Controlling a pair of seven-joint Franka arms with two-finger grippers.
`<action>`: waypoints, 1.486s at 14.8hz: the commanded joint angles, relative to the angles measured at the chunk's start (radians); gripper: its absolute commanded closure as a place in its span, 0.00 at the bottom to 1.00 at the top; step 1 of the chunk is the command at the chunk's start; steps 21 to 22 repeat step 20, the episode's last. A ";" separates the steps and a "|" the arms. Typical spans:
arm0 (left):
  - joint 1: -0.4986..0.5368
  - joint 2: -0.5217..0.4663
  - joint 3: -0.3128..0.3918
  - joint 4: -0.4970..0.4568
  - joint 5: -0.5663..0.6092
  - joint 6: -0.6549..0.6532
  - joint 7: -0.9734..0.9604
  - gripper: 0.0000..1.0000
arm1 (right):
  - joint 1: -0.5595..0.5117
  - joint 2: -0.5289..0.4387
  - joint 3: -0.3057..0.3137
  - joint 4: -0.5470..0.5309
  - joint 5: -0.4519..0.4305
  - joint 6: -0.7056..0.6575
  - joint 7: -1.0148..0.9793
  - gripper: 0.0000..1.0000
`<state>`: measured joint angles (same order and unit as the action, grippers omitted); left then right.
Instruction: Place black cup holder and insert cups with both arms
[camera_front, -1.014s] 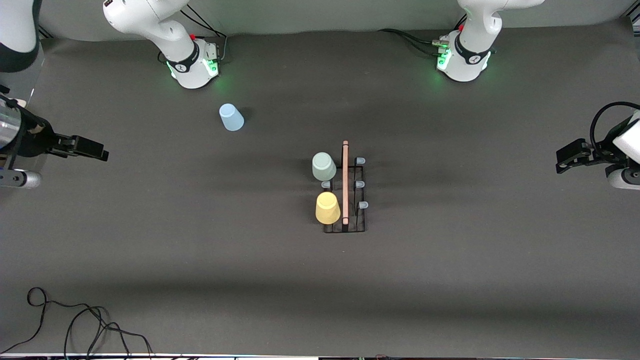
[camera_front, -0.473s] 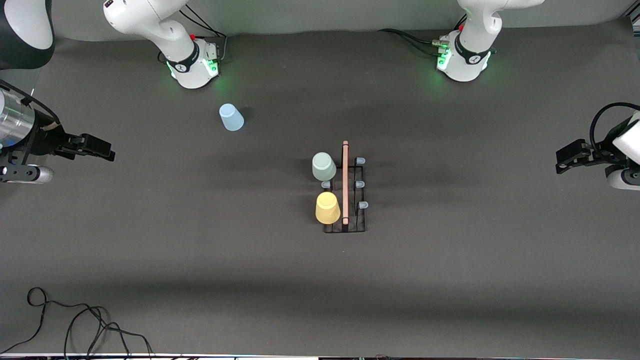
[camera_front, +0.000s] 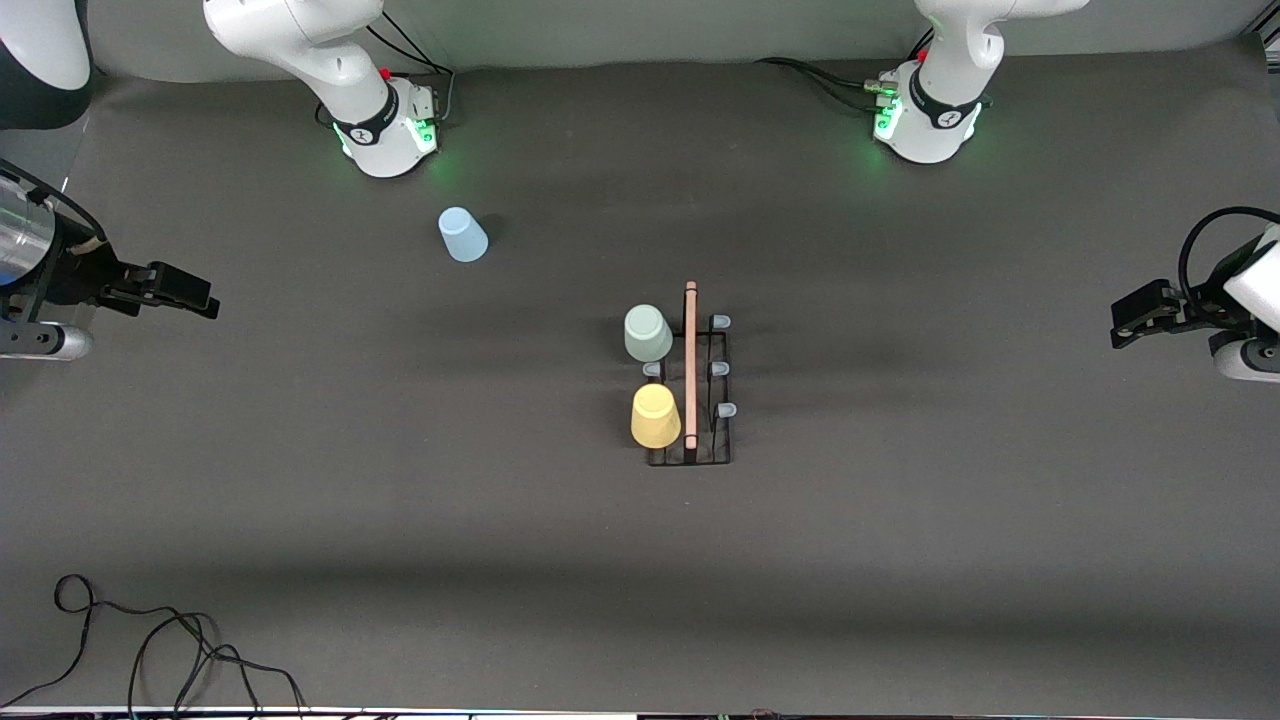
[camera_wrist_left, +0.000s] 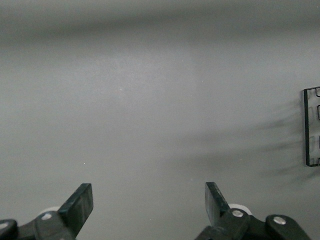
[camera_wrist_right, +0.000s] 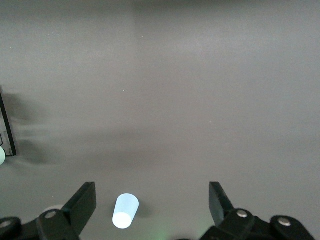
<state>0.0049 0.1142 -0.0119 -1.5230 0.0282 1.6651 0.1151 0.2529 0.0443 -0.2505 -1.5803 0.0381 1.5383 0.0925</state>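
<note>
The black cup holder (camera_front: 722, 440) stands mid-table, its wooden rod handle (camera_front: 690, 365) on top. A pale green cup (camera_front: 648, 333) and a yellow cup (camera_front: 655, 416) sit upturned on pegs on the side toward the right arm's end. A light blue cup (camera_front: 462, 235) stands upturned on the table near the right arm's base; it also shows in the right wrist view (camera_wrist_right: 125, 211). My right gripper (camera_front: 200, 297) (camera_wrist_right: 152, 197) hangs open and empty over the right arm's end of the table. My left gripper (camera_front: 1122, 322) (camera_wrist_left: 149, 200) waits open and empty over the left arm's end. The holder's edge (camera_wrist_left: 311, 127) shows in the left wrist view.
A dark mat (camera_front: 900, 560) covers the table. A loose black cable (camera_front: 150, 640) lies at the near corner on the right arm's end. The two green-lit bases (camera_front: 385, 135) (camera_front: 925, 125) stand along the edge farthest from the front camera.
The right arm's hand has shifted slightly, first toward the table's middle, then back a little. The left arm, the holder and the cups have stayed put.
</note>
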 joint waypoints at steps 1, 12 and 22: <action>-0.005 -0.002 0.003 -0.003 0.006 0.013 -0.015 0.00 | -0.092 -0.050 0.091 -0.055 -0.024 0.040 -0.013 0.00; -0.005 -0.004 0.003 -0.005 0.006 0.009 -0.017 0.00 | -0.087 -0.040 0.099 -0.044 -0.024 0.051 -0.022 0.00; 0.007 -0.004 0.004 -0.017 0.004 0.031 -0.015 0.00 | -0.087 -0.041 0.099 -0.046 -0.024 0.051 -0.022 0.00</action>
